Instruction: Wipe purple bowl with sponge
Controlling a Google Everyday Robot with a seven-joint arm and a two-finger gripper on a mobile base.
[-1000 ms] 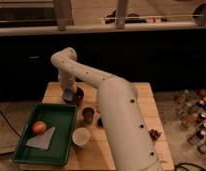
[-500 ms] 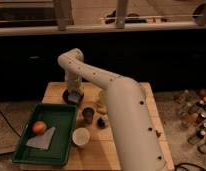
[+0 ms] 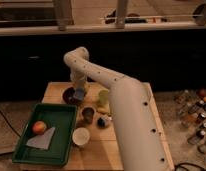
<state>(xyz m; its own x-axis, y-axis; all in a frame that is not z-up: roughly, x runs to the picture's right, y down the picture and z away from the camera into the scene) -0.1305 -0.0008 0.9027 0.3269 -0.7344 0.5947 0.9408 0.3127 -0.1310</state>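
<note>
Here, the sponge point(image 3: 79, 92), a small grey-blue block, sits in the gripper point(image 3: 78, 88), which is clamped on it over the right edge of the purple bowl point(image 3: 69, 96), left of centre in the frame on the wooden counter point(image 3: 98, 150). The sponge is judged light, soft and compressible, best held across its short sides. The glossy bowl is likely stiff, slippery and light enough to slide under pressure. Outward lie a yellow-green cup point(image 3: 103, 97), a dark cup point(image 3: 88, 114), a white cup point(image 3: 81, 136) and, at lower left, a green tray point(image 3: 58, 117).
</note>
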